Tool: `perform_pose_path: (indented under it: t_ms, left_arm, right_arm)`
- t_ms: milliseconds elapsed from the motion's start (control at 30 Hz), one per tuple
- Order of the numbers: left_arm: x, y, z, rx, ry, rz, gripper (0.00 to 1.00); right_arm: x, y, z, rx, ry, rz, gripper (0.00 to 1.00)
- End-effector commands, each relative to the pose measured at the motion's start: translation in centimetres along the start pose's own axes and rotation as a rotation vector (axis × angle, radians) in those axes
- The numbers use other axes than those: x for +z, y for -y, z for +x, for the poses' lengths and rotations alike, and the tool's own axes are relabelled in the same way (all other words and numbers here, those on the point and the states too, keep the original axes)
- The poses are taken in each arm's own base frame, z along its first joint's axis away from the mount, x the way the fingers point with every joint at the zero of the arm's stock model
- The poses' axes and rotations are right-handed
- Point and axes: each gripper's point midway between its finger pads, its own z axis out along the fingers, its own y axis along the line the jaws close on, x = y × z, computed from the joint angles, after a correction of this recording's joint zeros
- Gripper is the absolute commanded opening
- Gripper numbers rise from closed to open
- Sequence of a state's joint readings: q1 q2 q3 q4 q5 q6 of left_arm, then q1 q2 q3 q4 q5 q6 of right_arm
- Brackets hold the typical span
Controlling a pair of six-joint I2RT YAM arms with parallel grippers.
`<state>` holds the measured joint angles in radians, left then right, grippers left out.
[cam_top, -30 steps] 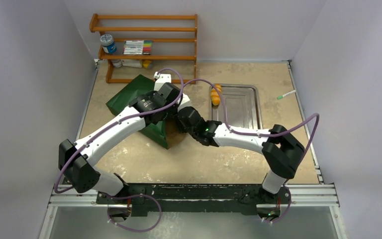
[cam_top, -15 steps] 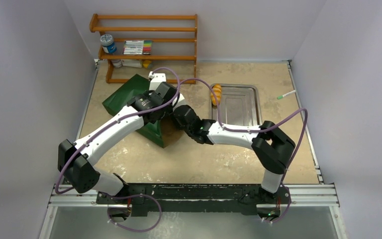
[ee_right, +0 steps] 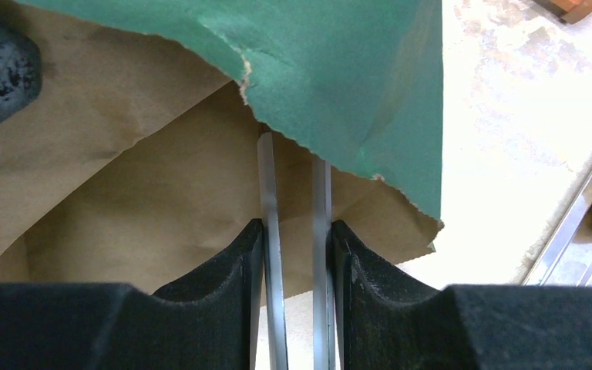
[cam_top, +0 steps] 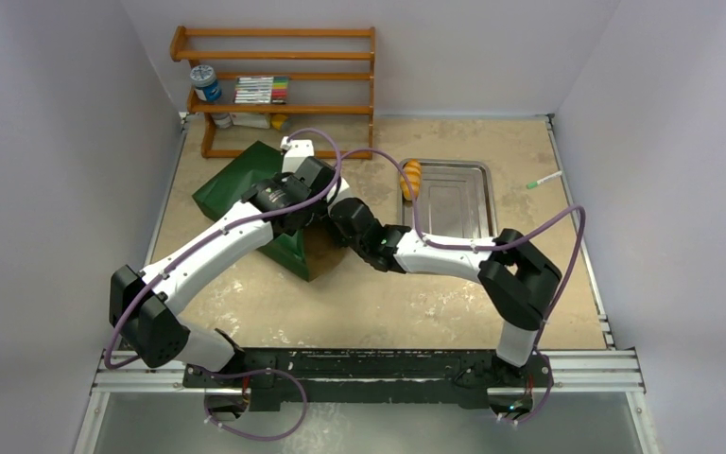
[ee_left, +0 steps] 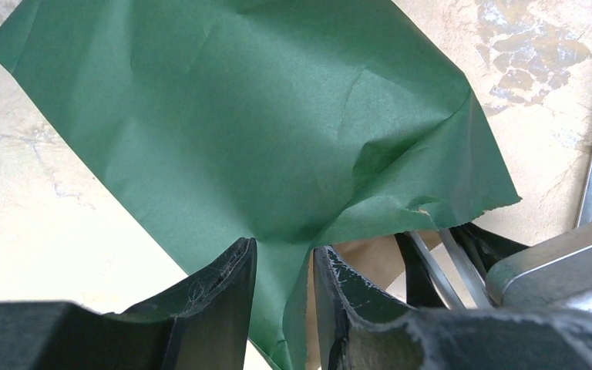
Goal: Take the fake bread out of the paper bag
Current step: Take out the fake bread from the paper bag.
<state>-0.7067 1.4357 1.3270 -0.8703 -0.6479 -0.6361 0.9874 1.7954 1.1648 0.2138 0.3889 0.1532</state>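
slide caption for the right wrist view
The right pincer squeezes tongs that reach under the green flap into the bag.

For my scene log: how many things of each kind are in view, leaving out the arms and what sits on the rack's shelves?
paper bag: 1
metal tray: 1
fake bread piece: 1
tongs: 1
wooden rack: 1
pen: 1
Total: 6

Dk green paper bag (cam_top: 232,184) on side; orange roll (cam_top: 410,179) apart.
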Motion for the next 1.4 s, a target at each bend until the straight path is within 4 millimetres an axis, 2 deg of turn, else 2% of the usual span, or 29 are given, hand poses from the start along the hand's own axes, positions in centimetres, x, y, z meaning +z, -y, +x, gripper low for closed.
perform_pose_path:
  t_ms: [0, 200, 433, 733, 900, 1133, 1367]
  left_arm:
    - [-1.2, 2.0, -1.3, -0.06, 0.043, 0.098, 0.33]
    - [-1.1, 2.3, -1.3, -0.086, 0.04, 0.102, 0.35]
    - [-1.3, 2.1, -1.1, -0.112, 0.041, 0.105, 0.35]
    - [-1.5, 1.8, -1.0, -0.103, 0.04, 0.104, 0.35]
    - [-1.4, 1.8, -0.9, -0.094, 0.037, 0.104, 0.35]
    - [-1.4, 1.7, -0.7, -0.085, 0.038, 0.103, 0.34]
    - [-1.2, 1.9, -0.4, -0.087, 0.03, 0.112, 0.34]
  right_arm:
    - [-1.9, -1.5, -2.8, -0.005, 0.051, -0.091, 0.0]
    - [-1.8, -1.6, -1.9, -0.008, 0.021, -0.097, 0.0]
    - [-0.2, -2.1, -2.0, -0.015, 0.013, -0.085, 0.19]
    - [1.7, -3.1, -2.2, -0.026, 0.011, -0.095, 0.29]
    - [2.4, -3.6, -1.9, -0.034, -0.001, -0.104, 0.32]
    - [1.9, -4.1, -1.4, -0.015, -0.001, -0.136, 0.38]
    - [2.5, -4.8, -0.6, -0.011, -0.014, -0.14, 0.4]
